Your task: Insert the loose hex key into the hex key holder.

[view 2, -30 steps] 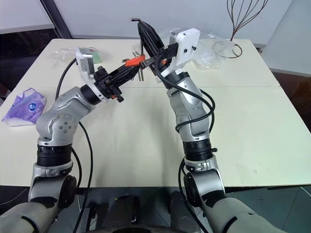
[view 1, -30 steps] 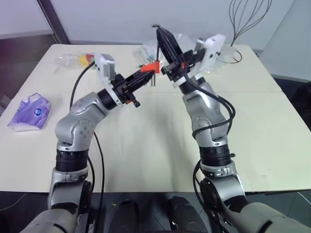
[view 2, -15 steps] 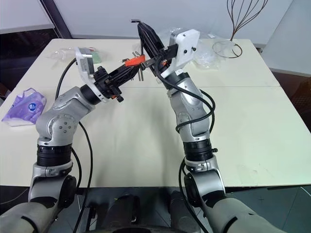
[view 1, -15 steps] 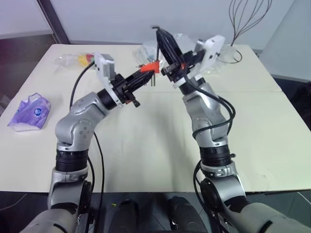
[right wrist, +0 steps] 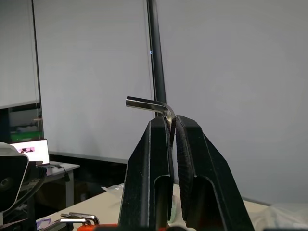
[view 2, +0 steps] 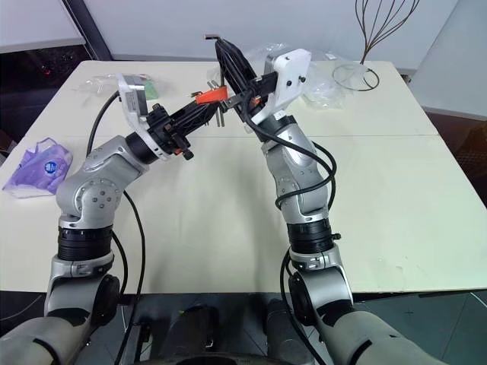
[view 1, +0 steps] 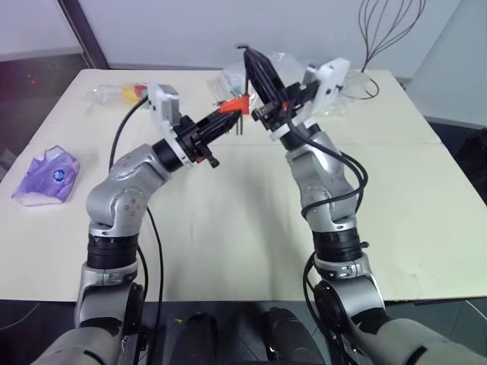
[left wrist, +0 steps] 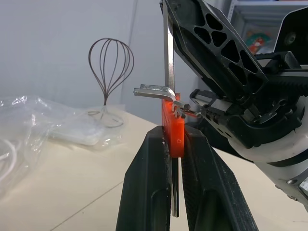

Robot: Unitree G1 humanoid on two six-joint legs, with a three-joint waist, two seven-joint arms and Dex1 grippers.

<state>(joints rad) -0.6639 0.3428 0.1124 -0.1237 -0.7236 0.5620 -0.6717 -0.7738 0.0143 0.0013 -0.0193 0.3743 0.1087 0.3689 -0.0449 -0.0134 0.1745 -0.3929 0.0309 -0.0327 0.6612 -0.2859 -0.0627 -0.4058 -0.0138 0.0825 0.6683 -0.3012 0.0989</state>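
We find both arms raised over the pale table (view 1: 228, 228), their grippers meeting above its far half. The left gripper (left wrist: 176, 144) is clenched on the hex key holder (left wrist: 173, 126), the red-orange block pinched between its two black fingers (left wrist: 153, 178) with several grey keys projecting from it; one long key runs straight through the block and shows between the fingers. In the head views the holder (view 1: 239, 104) sits at the tip of the left gripper, held clear of the table and just beside the right gripper. The right gripper (right wrist: 172, 126) is closed on the loose hex key (right wrist: 151, 104), grasping it at its long shank so that the short bent end stands out sideways above the fingertips (right wrist: 159, 130). We see that bent end at the top of the right gripper in the head view (view 2: 211, 36), higher than the holder. In the left wrist view the right gripper's black finger is above and to the right of the holder; whether it touches we cannot tell. Elsewhere on the table we note a purple packet (view 1: 46, 176) near the left edge, clear plastic bags (view 2: 323, 84) at the far side, and a wire whisk-shaped stand (view 2: 377, 30) at the far right corner.
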